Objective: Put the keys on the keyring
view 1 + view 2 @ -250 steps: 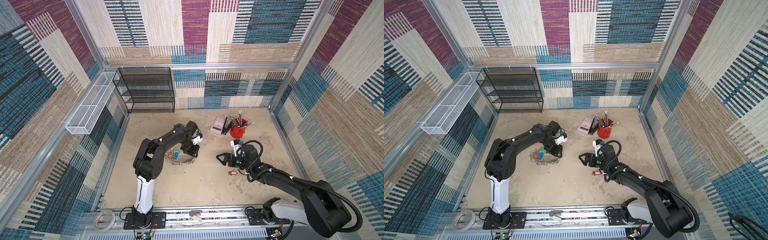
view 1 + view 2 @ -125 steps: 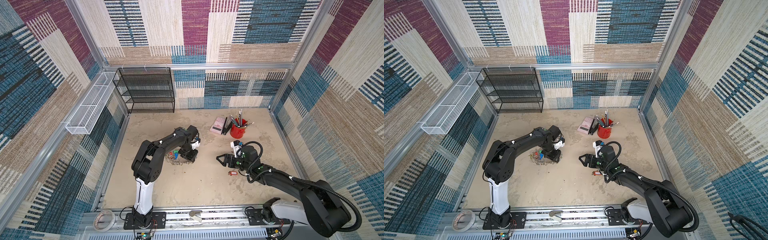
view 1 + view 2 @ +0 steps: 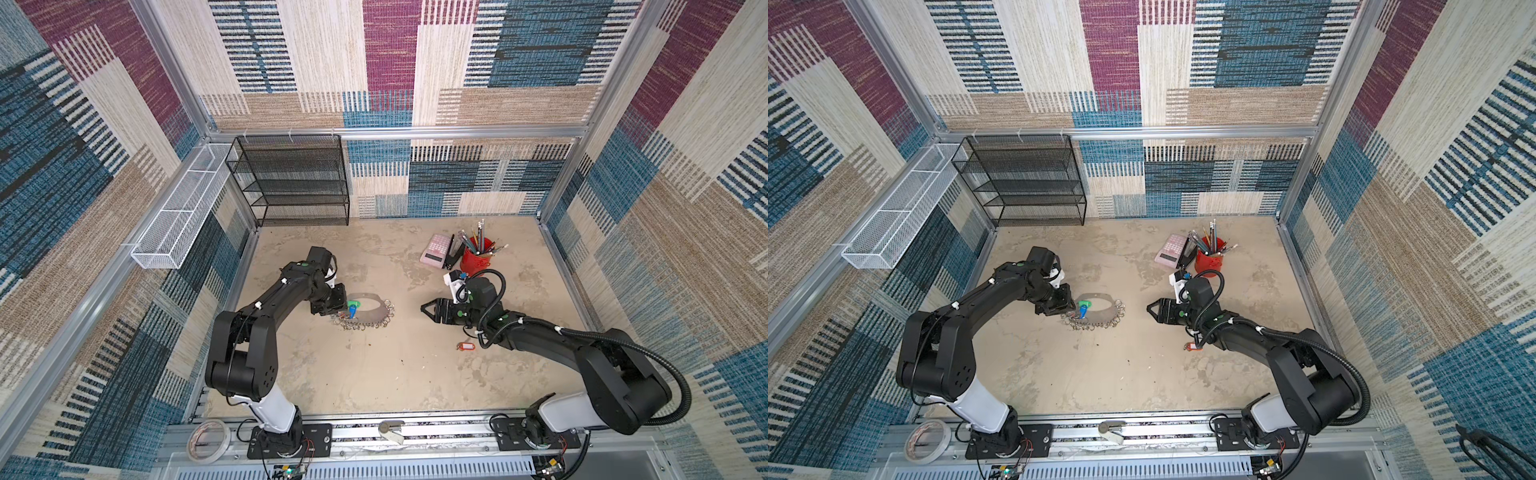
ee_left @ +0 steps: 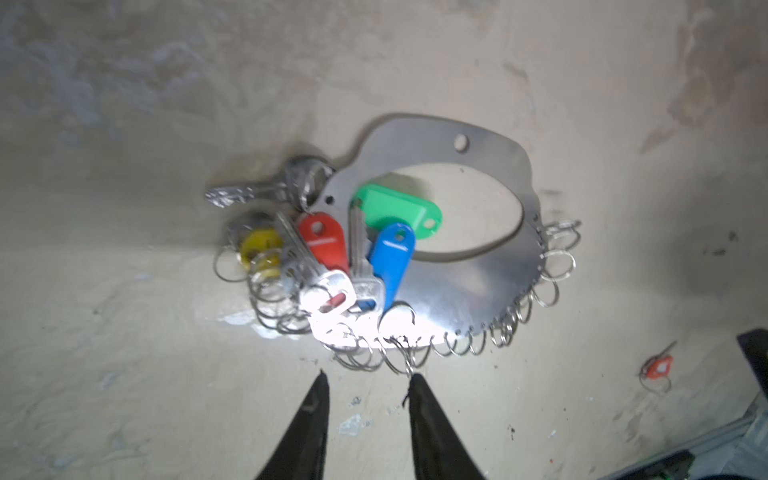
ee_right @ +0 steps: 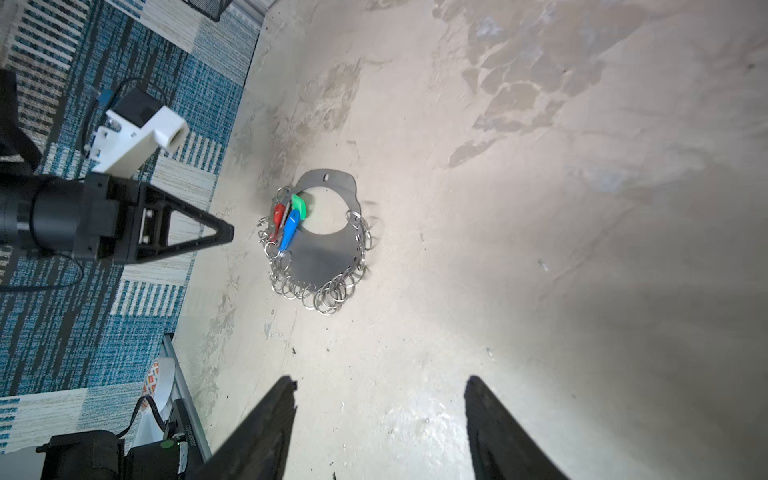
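The keyring point(image 3: 369, 312) lies flat on the table point(image 3: 374, 374), left of centre in both top views. Its grey band is edged with split rings point(image 4: 552, 266) along the near side. A cluster of keys point(image 4: 361, 257) rests on and beside the band at the end nearest the left gripper point(image 4: 369, 376). The green tag point(image 4: 399, 212) lies inside the loop's opening. The blue tag point(image 4: 392, 262) and the red tag point(image 4: 324, 243) lie over the band, and the yellow tag point(image 4: 259, 249) lies just outside it among the rings. Whether each key is threaded onto a ring cannot be told. The left gripper sits low just beside the cluster, pointing at it. Its fingers point(image 4: 419, 415) stand apart with nothing between them. One fingertip is at an outer ring, but contact cannot be confirmed. The right gripper point(image 5: 379, 380) is well apart from the keyring, on the right of the table, pointing toward it. Its fingers point(image 5: 266, 424) stand wide apart and hold nothing. One loose key point(image 3: 465, 345) with a red label lies on the table beside the right arm point(image 3: 528, 332), apart from the keyring. A red cup point(image 3: 478, 262) holding pencils point(image 3: 480, 235) and a pink calculator point(image 3: 435, 251) stand at the back of the table.
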`<state>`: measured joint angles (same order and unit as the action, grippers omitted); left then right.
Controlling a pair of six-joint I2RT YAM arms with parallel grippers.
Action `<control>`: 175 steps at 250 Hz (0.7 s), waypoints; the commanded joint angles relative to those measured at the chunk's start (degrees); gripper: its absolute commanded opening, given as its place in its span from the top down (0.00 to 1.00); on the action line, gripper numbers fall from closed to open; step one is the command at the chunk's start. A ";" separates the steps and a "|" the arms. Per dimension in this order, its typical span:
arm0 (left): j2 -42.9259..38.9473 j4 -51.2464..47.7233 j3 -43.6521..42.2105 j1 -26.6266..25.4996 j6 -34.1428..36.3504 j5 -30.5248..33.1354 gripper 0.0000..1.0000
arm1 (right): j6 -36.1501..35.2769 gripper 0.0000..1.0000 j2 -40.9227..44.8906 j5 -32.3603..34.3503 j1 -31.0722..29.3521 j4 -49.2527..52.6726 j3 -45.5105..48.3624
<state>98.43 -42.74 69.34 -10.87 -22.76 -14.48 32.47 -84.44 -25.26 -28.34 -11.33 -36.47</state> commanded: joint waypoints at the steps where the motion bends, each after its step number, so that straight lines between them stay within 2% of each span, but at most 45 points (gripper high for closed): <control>1: 7.11 -1.77 7.02 0.24 -2.95 2.48 0.66 | 0.60 0.35 -2.40 -2.29 -0.62 -2.39 -1.21; 23: 11.66 -2.66 10.39 0.11 -2.90 5.53 0.66 | 1.56 0.35 -2.29 -2.67 -0.77 -3.25 -0.39; 102: 19.69 -4.88 14.91 -4.35 -0.79 6.88 0.65 | 1.97 0.34 0.90 -1.44 -0.78 -3.17 3.68; 129: 20.19 -3.72 13.93 -6.23 -1.12 4.91 0.65 | 2.05 0.34 1.75 -1.31 -0.79 -2.99 4.00; 175: 21.64 -1.18 15.14 -13.35 -3.96 0.23 0.65 | 1.79 0.32 3.30 -0.29 -0.76 -1.88 3.74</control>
<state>117.54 -44.42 84.16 -20.27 -24.23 -9.13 34.24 -82.06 -26.39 -29.04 -12.60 -32.49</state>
